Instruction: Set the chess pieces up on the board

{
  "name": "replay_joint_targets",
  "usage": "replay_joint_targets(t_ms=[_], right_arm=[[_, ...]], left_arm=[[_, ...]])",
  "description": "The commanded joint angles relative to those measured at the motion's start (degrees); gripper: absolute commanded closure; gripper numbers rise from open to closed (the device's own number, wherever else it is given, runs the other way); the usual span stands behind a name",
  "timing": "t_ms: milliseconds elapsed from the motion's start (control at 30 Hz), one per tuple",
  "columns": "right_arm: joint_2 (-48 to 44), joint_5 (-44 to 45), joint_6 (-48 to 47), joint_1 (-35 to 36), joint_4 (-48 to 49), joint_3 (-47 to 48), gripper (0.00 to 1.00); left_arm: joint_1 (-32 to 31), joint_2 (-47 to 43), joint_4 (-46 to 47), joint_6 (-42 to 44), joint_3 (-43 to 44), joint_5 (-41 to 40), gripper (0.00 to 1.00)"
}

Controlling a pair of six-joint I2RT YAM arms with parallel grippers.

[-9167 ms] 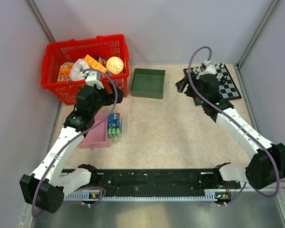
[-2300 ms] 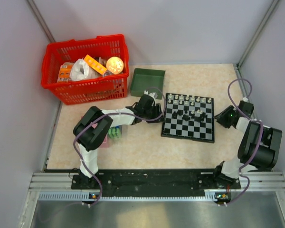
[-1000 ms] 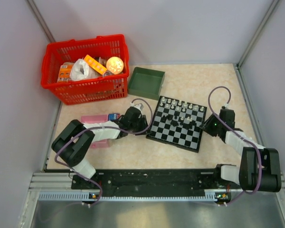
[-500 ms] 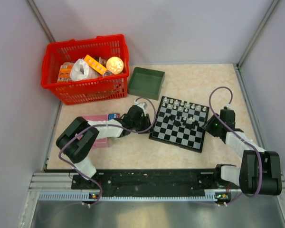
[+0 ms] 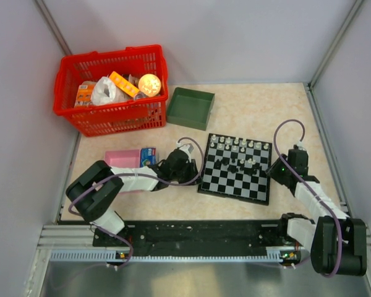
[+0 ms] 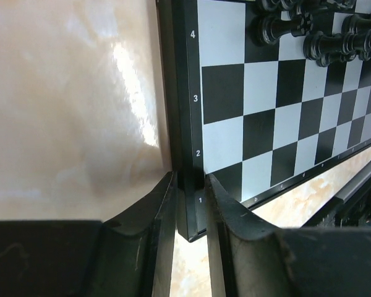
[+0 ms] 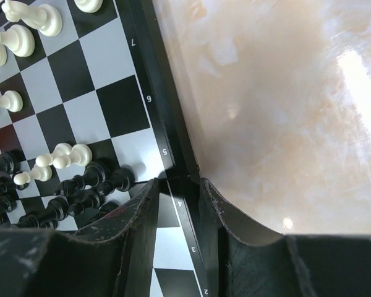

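The board (image 5: 222, 183) lies mid-table, nearly square to the table edges. My left gripper (image 5: 195, 171) is shut on its left rim, and in the left wrist view both fingers (image 6: 162, 207) pinch the black edge by the corner marked 1. My right gripper (image 5: 274, 168) is shut on the right rim, its fingers (image 7: 211, 201) straddling the edge near row 4. White chess pieces (image 5: 235, 143) line the far row. Black chess pieces (image 5: 237, 163) crowd the middle, several lying down (image 7: 80, 185). Three white pieces are among them.
A red basket (image 5: 111, 114) full of items stands at the back left, with a green tray (image 5: 190, 108) beside it. A pink tray (image 5: 122, 159) and a small blue-green box (image 5: 149, 154) lie just behind and partly under my left arm. Walls close in on three sides.
The board has turned from a slant to nearly square and slid slightly right, carried by both grippers. My left arm has drawn back, uncovering more of the pink tray.
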Motion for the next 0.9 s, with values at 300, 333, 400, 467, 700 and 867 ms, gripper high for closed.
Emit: replay_joint_targets(t_ms=[300,333,400,467,700,867], right_arm=[[0.61,-13.72,1.14,1.73,-3.06,-0.26,0.7],[1.22,-13.98,1.05,1.73,-2.79,0.09,0.7],[2.1,-13.38,0.52,1.73,-3.31,1.32,0.7],[2.45,-11.01,-0.27,1.73,-4.28,3.08,0.7],[3.86,-3.79,-3.34,1.73,-8.94,14.15,0.66],[4.74,-6.5,-6.15,1.73,-10.08,20.48,0.66]], left_arm=[[-1.55,-7.78,-4.68,-1.0,-1.2,-7.73,0.7],[-1.47,-7.96,-6.0,-0.56,-0.67,-8.44,0.7],[-1.38,-8.57,-7.5,0.41,0.21,-10.99,0.68],[-1.29,-9.89,-8.56,1.29,1.0,-12.57,0.64],[-0.85,-15.6,-14.18,4.97,4.6,-16.96,0.41],[-0.06,-20.08,-15.33,9.98,9.34,-24.33,0.19]])
